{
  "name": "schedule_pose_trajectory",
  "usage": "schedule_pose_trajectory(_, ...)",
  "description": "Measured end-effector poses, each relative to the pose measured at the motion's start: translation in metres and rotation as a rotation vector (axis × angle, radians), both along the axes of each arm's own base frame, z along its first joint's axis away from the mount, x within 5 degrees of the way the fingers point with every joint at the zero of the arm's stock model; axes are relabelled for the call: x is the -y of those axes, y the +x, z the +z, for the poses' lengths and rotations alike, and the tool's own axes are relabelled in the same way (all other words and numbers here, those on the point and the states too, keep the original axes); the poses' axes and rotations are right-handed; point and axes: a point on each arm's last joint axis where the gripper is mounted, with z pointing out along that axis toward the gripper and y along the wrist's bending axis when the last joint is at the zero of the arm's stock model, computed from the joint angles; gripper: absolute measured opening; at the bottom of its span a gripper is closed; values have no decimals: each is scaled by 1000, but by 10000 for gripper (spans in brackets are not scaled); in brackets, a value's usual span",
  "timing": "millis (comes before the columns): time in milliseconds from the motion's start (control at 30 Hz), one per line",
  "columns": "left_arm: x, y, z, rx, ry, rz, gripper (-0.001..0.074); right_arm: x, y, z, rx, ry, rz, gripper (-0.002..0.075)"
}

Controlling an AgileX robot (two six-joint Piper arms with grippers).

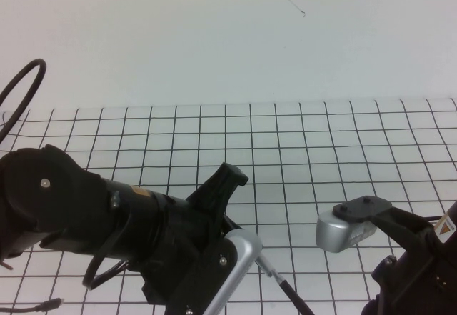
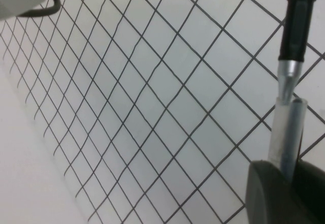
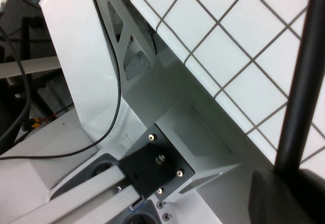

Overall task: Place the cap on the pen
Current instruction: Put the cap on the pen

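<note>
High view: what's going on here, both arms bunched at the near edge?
Capping a pen in mid-air over the gridded table. The right gripper, low at the near right, is shut on the black pen. The left gripper, near centre, grips the translucent grey cap. The pen's silver tip sits at the cap's mouth. The cap is not yet pushed home, and the silver section is exposed.

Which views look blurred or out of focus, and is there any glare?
High view: soft overall, left gripper large, dark and blurred. Left wrist view: the pen fairly sharp, no glare. Right wrist view: right gripper blurred, grid table brightly lit.
</note>
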Motion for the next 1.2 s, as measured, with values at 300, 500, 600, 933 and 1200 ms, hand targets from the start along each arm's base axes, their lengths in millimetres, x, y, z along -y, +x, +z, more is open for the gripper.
schedule_pose_trajectory(300,14,-9,2,82,2,-45,47,-1,2,0,14,9,-11,-3)
schedule_pose_trajectory(500,19,-13,2,120,11,-63,47,-1,2,0,14,9,-11,-3)
schedule_pose_trajectory(600,19,-13,2,124,17,-68,47,-1,2,0,20,12,-15,-3)
schedule_pose_trajectory(933,28,-26,1,125,26,-132,47,-2,5,0,45,17,-29,-3)
schedule_pose_trajectory(1200,33,-34,0,98,22,-158,46,-4,9,0,84,35,-57,-3)
